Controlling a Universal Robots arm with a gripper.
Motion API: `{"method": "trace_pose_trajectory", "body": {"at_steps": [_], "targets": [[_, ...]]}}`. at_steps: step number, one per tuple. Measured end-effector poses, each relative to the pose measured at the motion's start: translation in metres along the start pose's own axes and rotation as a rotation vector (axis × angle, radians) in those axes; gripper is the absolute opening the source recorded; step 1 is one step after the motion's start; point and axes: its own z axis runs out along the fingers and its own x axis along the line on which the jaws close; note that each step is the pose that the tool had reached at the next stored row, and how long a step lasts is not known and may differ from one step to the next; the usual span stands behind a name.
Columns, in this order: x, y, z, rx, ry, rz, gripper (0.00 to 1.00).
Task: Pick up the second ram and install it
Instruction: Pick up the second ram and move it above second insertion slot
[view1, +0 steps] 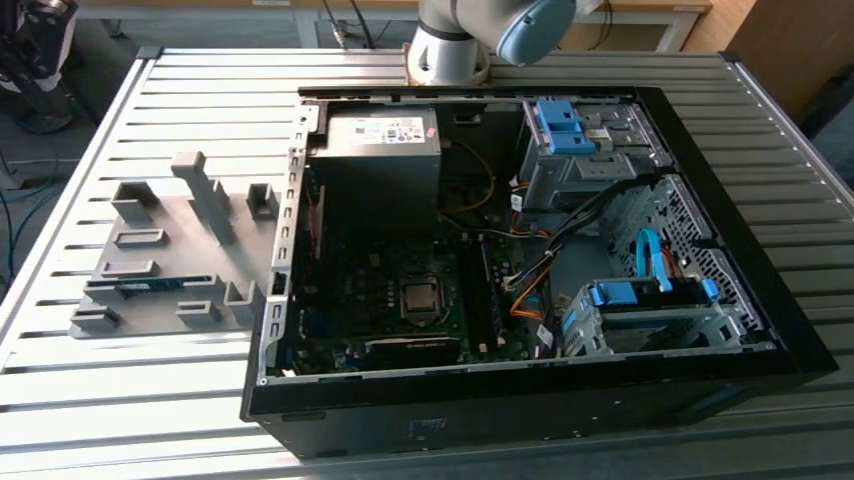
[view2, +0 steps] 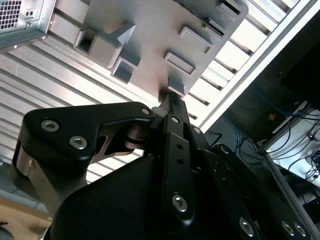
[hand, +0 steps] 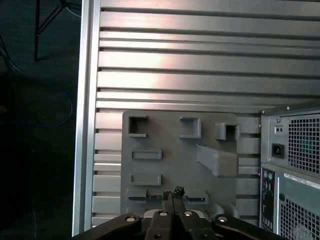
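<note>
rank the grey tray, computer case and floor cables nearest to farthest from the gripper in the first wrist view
1. grey tray, straight in front of the gripper
2. computer case, beside the tray
3. floor cables, down past the table edge

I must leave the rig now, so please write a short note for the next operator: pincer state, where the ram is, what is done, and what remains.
Pincer: shut, holding nothing, poised over the grey tray.
Second ram: lies in a slot of the tray, on the exterior view's left of the open computer case.
Done: nothing visible on this ram.
Left: ram not yet picked up, not yet installed.
</note>
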Motion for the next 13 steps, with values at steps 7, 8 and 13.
{"method": "trace_pose_trajectory", "body": {"at_steps": [7,8,13], "targets": [[0.0002,0.0000,-0.0001,-0.0020,0.0040,-0.087,0.11],[0.0002,0.0000,-0.0001,-0.0024,0.0046,-0.099,0.11],[0.0004,0.0000,0.0000,-0.0039,0.0069,-0.157,0.11]]}}
